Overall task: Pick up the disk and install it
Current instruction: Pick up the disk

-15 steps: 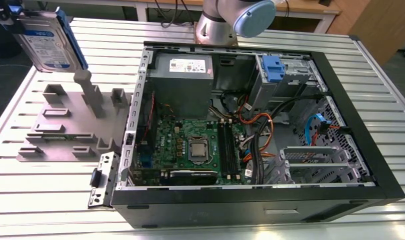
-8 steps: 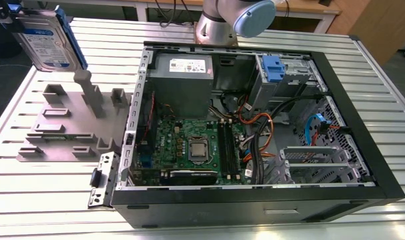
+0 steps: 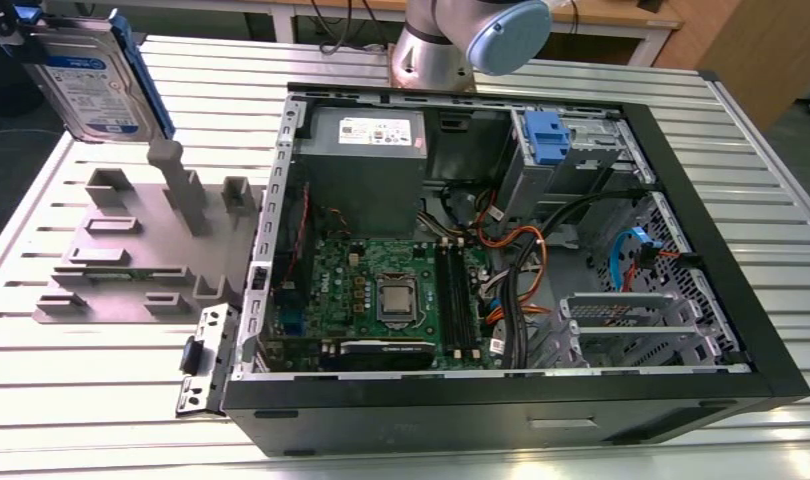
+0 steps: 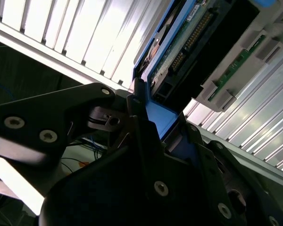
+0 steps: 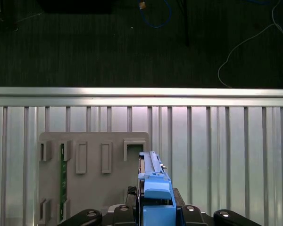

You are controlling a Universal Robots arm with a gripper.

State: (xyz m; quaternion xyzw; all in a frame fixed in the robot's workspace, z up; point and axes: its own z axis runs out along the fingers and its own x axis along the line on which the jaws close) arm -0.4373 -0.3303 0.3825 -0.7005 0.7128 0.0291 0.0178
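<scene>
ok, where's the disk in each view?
Exterior view: disk held in the air at the exterior view's far left, above the grey slotted fixture.
First wrist view: edge-on, blue carrier clamped in the pincer, by the fixture.
Second wrist view: circuit-board side showing, rising from the pincer.
Shared landmark: ribbed metal table.

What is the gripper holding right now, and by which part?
The disk, clamped at one end of its blue carrier by the gripper. It stands on edge over the grey fixture.
</scene>
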